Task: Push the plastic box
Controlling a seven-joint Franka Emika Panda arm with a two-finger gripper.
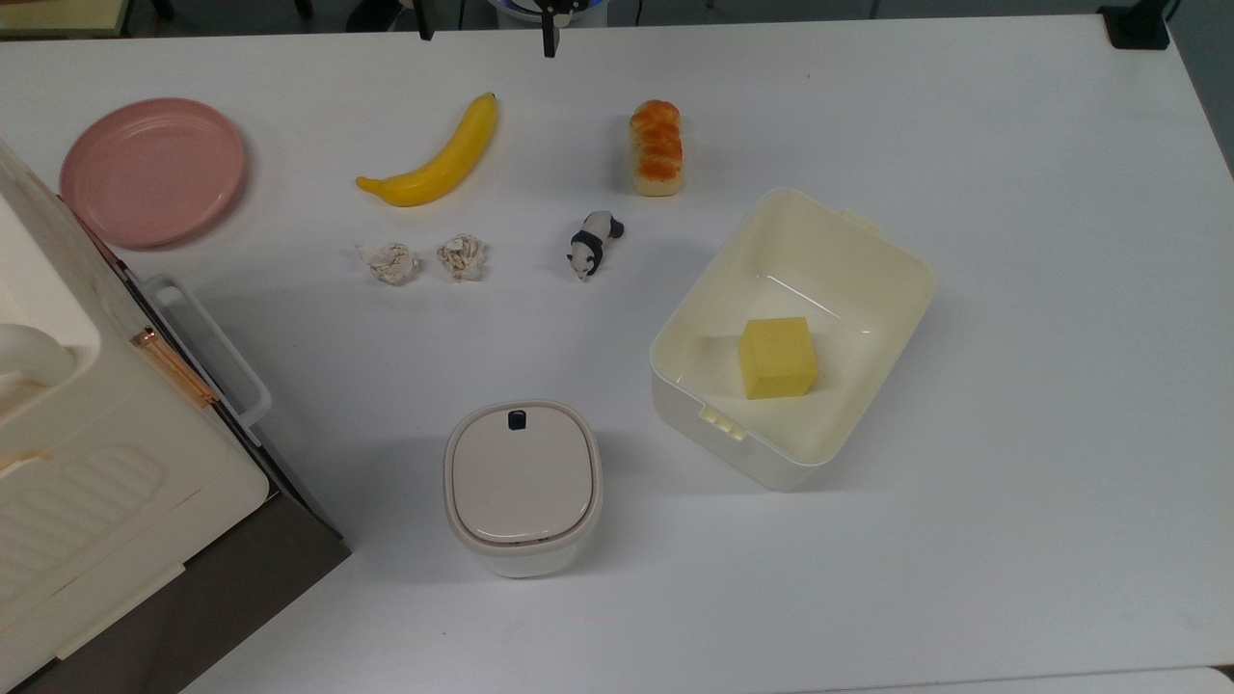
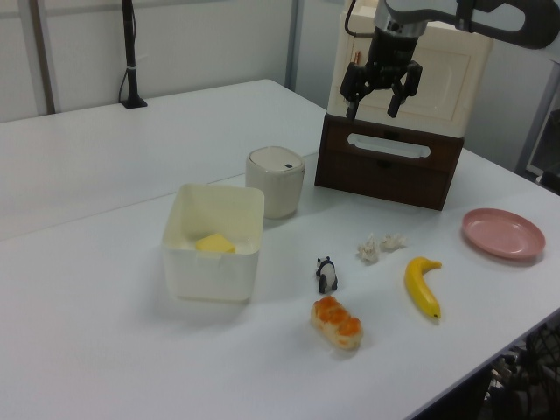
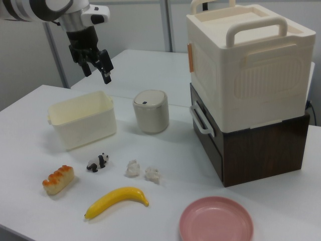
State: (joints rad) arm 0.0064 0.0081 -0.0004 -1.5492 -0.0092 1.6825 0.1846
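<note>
While your gripper [image 2: 380, 94] hangs high above the counter [image 1: 1012, 193] with jaws spread wide, the plastic box [image 1: 872, 265] sits untouched, a yellow block [image 1: 777, 358] inside.

No legible text, labels, brands or nos. on any obj.

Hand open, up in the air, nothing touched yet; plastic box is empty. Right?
One thing is off: the plastic box is not empty. The top view shows a yellow cube lying on its floor. The rest holds: in the left view the hand hangs open above the table, touching nothing.
</note>
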